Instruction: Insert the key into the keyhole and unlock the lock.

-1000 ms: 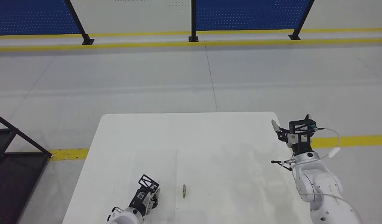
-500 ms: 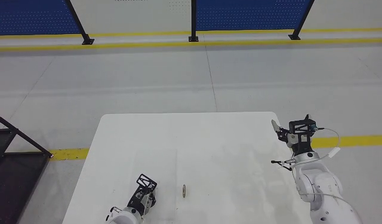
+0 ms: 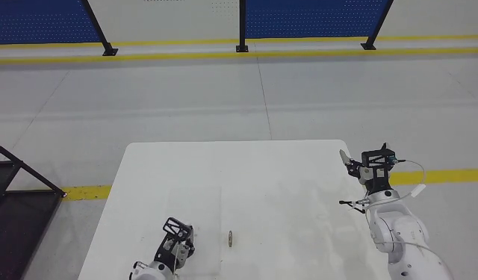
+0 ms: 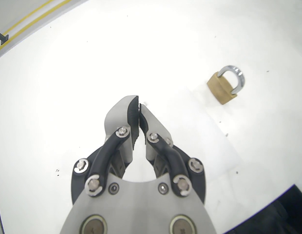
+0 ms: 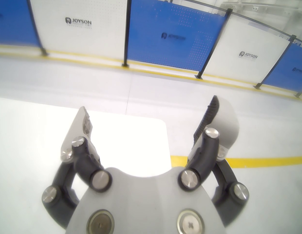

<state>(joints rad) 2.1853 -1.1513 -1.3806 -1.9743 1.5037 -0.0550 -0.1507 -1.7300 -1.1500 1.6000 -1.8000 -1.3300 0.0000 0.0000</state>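
Note:
A brass padlock (image 4: 222,89) with a silver shackle stands upright on the white table (image 4: 68,62). In the top view the padlock (image 3: 230,238) is a small object near the front edge. My left gripper (image 4: 139,105) is shut, pads pressed together, hovering low over the table a short way to the left of the padlock. From above, the left gripper (image 3: 179,230) sits near the front edge. My right gripper (image 5: 148,107) stands open with nothing between its fingers, held above the table's right edge, as the top view of the right gripper (image 3: 364,156) confirms.
The table's far right corner (image 5: 163,125) is rounded, with grey floor and a yellow line (image 5: 263,160) beyond it. Blue and white fence panels (image 3: 239,11) stand far behind. A black frame (image 3: 22,179) stands left of the table.
My left gripper has closed and risen a little. The right arm and the padlock have stayed still.

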